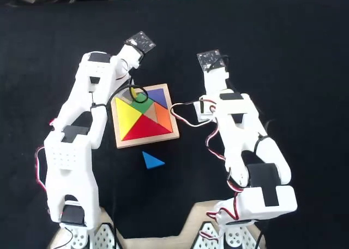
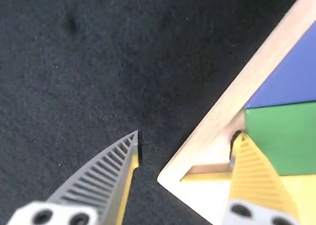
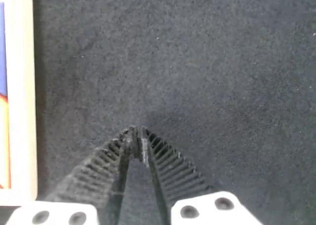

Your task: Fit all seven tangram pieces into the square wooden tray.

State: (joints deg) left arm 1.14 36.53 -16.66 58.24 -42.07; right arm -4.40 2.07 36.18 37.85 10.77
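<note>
We see the square wooden tray (image 1: 147, 141) on fuzzy black cloth (image 1: 272, 41) holding smooth coloured pieces (image 1: 143, 128), a blue triangle (image 1: 152, 160) loose beside it, the left gripper (image 2: 186, 136) spread astride its corner, one ribbed finger (image 2: 252, 170) seemingly touching the green piece (image 2: 284, 136), the right gripper (image 3: 137, 133) pinched together, empty.

My left arm (image 1: 76, 145) and my right arm (image 1: 240, 134) were both built of chunky white printed shells, with black servo blocks (image 1: 264, 178) set between the links. Thin red, black and white wires (image 1: 188, 115) ran in loose loops along each arm. A small black square board (image 1: 140, 41) with pale dots sat at each wrist. My left gripper (image 2: 186, 136) had wedge-shaped ribbed fingers (image 2: 106, 178), grey and yellow, on white mounts with dark screw holes (image 2: 42, 216). My right gripper (image 3: 137, 132) was ribbed the same way but dark grey throughout, on matching white mounts.
</note>
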